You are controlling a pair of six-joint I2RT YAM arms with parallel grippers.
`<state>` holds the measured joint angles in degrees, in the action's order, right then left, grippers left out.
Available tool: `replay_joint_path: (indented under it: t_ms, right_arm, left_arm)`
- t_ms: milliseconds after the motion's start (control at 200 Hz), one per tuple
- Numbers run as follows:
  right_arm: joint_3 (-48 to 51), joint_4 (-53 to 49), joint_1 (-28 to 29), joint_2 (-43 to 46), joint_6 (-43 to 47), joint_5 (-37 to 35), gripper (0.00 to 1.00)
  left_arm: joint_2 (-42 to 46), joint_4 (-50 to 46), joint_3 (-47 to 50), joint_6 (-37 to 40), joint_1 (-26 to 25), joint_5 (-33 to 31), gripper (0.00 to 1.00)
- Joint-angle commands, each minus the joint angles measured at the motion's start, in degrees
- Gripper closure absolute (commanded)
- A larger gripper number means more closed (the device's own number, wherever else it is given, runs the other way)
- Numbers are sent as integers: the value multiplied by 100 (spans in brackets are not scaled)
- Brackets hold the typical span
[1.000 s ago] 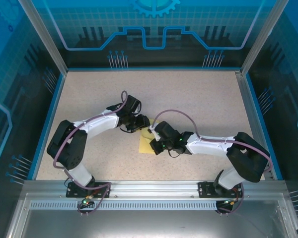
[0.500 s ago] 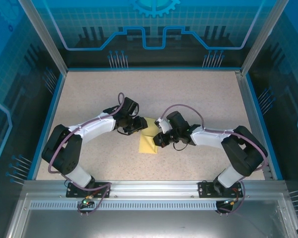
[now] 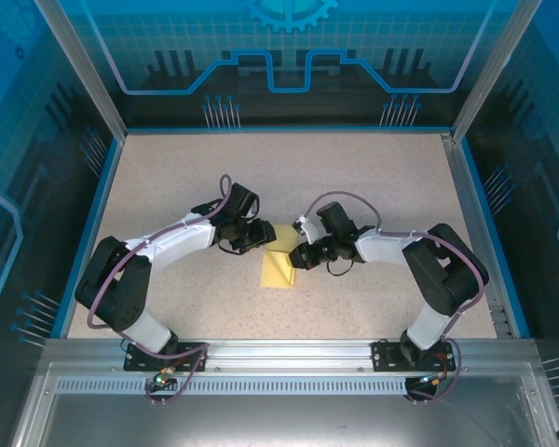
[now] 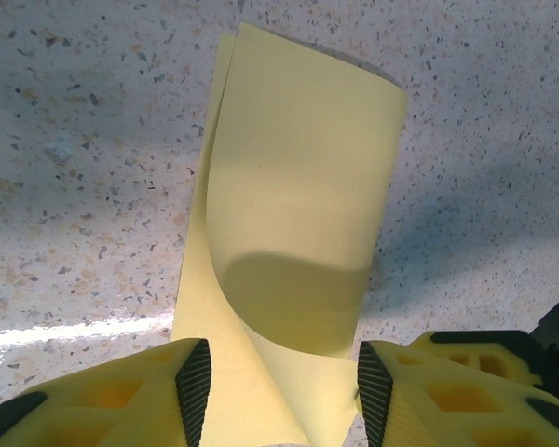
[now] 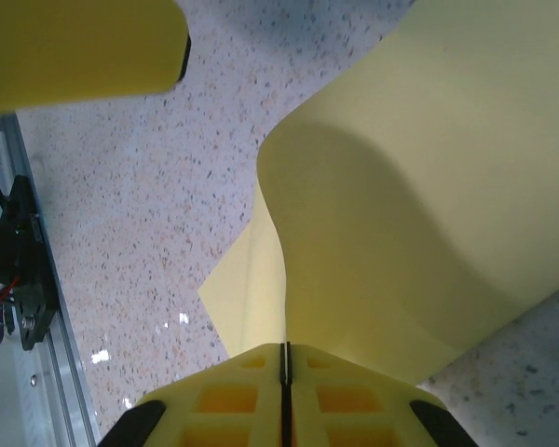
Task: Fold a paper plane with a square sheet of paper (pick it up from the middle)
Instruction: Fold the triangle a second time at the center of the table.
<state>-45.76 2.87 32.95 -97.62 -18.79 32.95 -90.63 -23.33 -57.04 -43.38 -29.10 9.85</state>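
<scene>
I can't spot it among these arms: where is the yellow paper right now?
From above, the yellow paper lies at the middle of the table, partly curled up. The right gripper pinches its edge; the left gripper stands open over it.

My white left arm point(image 3: 172, 240) and white right arm point(image 3: 387, 247) bend inward, wrists low. Left yellow two-finger gripper point(image 4: 284, 377): jaws half apart. Right yellow two-finger gripper point(image 5: 284, 358): pinching the pale-yellow paper sheet point(image 5: 429, 186).

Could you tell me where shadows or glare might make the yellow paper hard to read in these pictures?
Left wrist view: a dark curved shadow falls across the paper near the left claw, and a bright glare streak crosses the table at lower left. Right wrist view: a soft shadow darkens the curled paper's middle, and small glints speckle the table. Top view: evenly lit and sharp.
</scene>
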Motion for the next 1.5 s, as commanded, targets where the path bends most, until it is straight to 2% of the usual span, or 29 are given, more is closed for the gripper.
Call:
replay_joint_path:
  t_ms: [0,345,645,905,1180,1496]
  right_arm:
    - [-242,-300,-122,-145,300,166,91]
    - [-645,-976,-157,-436,785,222,89]
    - [-962,-1511,-170,-545,953,-254,87]
    - [-1031,-1671,-167,-643,1053,-218,86]
    - [-1120,-1800,-165,-723,1067,-557,86]
    - [-1207,-1790,-159,-808,1060,-506,86]
  left_arm:
    - [73,-105,79,11,-51,51,51]
    - [45,-115,90,13,-83,69,52]
    - [-38,-106,43,17,-131,83,52]
    - [-84,-110,1,15,-166,96,52]
    - [-130,-117,-44,26,-192,114,52]
    - [-149,-115,-44,39,-198,102,53]
